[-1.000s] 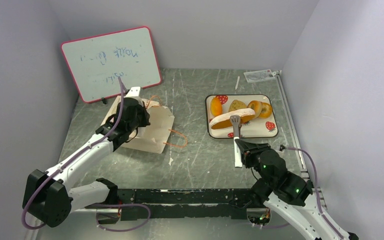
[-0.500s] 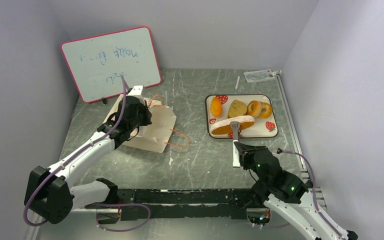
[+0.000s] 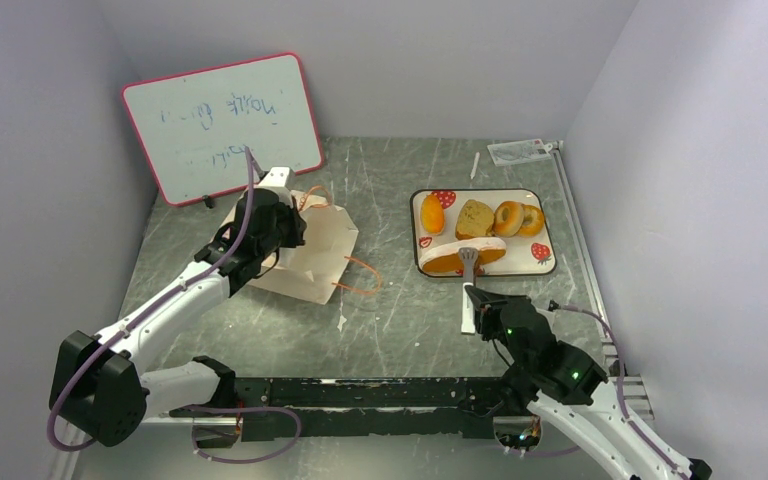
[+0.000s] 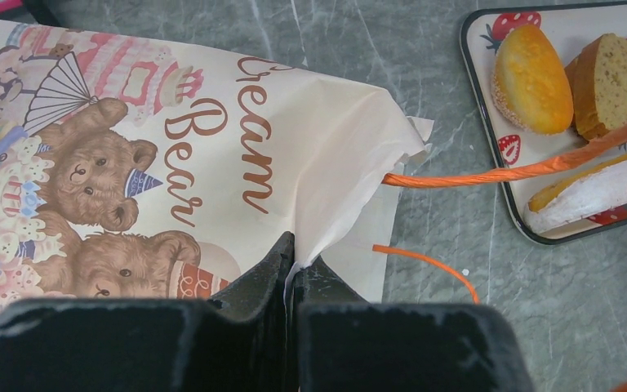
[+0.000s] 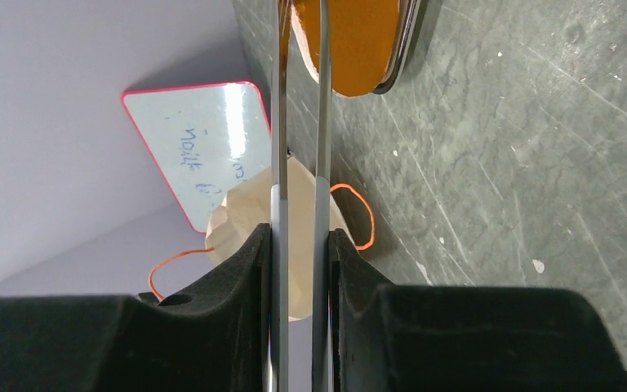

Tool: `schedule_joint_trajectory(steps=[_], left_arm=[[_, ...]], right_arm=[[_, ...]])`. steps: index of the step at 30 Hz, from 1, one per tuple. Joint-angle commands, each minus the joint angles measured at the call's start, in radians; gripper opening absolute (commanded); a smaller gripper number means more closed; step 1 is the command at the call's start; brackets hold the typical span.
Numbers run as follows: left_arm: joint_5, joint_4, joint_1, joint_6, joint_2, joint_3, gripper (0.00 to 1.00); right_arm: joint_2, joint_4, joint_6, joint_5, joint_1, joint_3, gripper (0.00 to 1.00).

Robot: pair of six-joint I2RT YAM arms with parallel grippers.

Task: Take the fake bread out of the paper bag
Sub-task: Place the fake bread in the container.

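The bread point(image 3: 475, 217) lay on the tray point(image 3: 508, 262).
Left of it, left claw point(image 4: 292, 253) pinched the paper bag point(image 4: 212, 147); right claw point(image 5: 300, 241) gripped tongs point(image 5: 278, 212).

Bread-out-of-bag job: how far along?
Done: orange oval roll, brown speckled loaf chunk and two orange-brown ring bagels lie on the white strawberry-printed tray. In hand: right gripper holds grey-tipped tongs at the tan-and-cream baguette on the tray's near edge; left gripper pinches the pale tan paper bag. Left: release; bag's inside unseen.

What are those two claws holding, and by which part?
The left gripper pinches the paper bag by a paper edge. The right gripper clasps tongs at their handle end, tips at the baguette.
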Motion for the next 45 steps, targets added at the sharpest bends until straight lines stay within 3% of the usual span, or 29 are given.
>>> schedule_joint_trajectory(steps=[1, 7, 13, 22, 45], left_arm=[[0.047, 0.053, -0.007, 0.034, -0.008, 0.021, 0.07], [0.056, 0.054, -0.006, 0.041, -0.007, 0.02, 0.07], [0.063, 0.068, -0.007, 0.032, -0.002, 0.013, 0.07], [0.071, 0.08, -0.007, 0.021, 0.001, 0.006, 0.07], [0.094, 0.087, -0.007, 0.04, -0.057, -0.046, 0.07]], right_arm=[[-0.018, 0.056, 0.037, 0.054, -0.004, -0.002, 0.0], [-0.035, 0.023, 0.065, 0.052, -0.004, -0.01, 0.0], [-0.035, -0.028, 0.096, 0.038, -0.004, -0.004, 0.24], [-0.048, -0.057, 0.092, 0.037, -0.004, 0.011, 0.37], [-0.038, -0.112, 0.039, 0.0, -0.004, 0.077, 0.4]])
